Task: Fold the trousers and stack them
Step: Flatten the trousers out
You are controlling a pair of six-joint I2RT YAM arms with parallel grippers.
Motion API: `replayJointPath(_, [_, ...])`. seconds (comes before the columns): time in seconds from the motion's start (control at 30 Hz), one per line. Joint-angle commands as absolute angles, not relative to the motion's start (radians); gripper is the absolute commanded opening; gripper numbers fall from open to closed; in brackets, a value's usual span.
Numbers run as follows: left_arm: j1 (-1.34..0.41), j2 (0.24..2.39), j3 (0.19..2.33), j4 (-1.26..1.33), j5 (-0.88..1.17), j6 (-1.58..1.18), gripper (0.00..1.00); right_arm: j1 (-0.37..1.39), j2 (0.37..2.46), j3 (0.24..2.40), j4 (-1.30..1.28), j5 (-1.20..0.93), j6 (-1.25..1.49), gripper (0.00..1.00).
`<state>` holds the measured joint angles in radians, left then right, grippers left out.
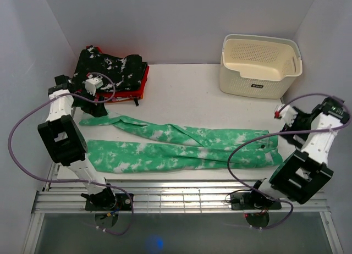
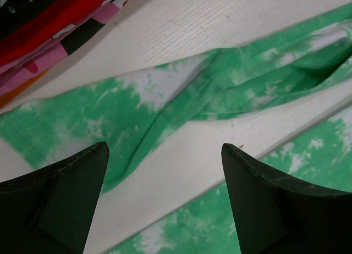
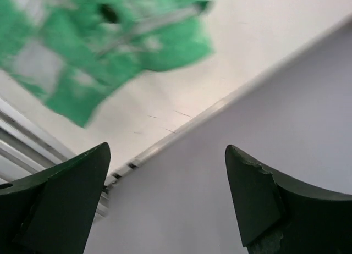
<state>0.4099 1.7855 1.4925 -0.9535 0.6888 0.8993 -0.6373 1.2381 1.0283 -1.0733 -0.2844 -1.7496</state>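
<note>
trousers (image 1: pixel 181 147) run left-right. left gripper (image 2: pixel 165 148) spread wide, empty, leg (image 2: pixel 110 116) directly under its fingers (image 2: pixel 66 193); right gripper (image 3: pixel 165 148) spread, empty, waistband (image 3: pixel 165 45) beyond fingertips.

No legible text anywhere

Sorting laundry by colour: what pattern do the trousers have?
The trousers are green with white blotches, clearest in the top view.

Lab booth: white walls (image 1: pixel 181 23) enclose the table (image 1: pixel 187 94).
</note>
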Motion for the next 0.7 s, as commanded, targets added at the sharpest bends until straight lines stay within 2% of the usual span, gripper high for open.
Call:
replayJointPath(0.0, [0.373,1.836,1.545,-0.911,0.652,0.819,0.94,-0.649,1.442,1.430,-1.228,-0.455,-1.540,0.90])
replayJointPath(0.03, [0.351,1.845,1.543,-0.891,0.649,0.812,0.94,-0.647,1.491,1.510,-1.309,-0.513,-1.504,0.90])
replayJointPath(0.1, [0.327,1.864,1.536,-0.879,0.647,0.801,0.93,-0.632,1.589,1.644,-1.308,-0.547,-1.343,0.90])
replayJointPath(0.2, [0.261,1.868,1.497,-0.839,0.627,0.776,0.92,-0.525,1.679,1.680,-1.287,-0.542,-1.170,0.92])
replayJointPath(0.33, [0.184,1.865,1.451,-0.781,0.606,0.732,0.92,-0.417,1.752,1.585,-1.188,-0.463,-0.990,0.93])
replayJointPath(0.5, [0.144,1.884,1.415,-0.770,0.592,0.724,0.94,-0.359,1.808,1.457,-1.089,-0.352,-0.954,0.94])
replayJointPath(0.67, [0.101,1.858,1.324,-0.730,0.574,0.735,0.95,-0.318,1.833,1.352,-1.084,-0.325,-0.982,0.93])
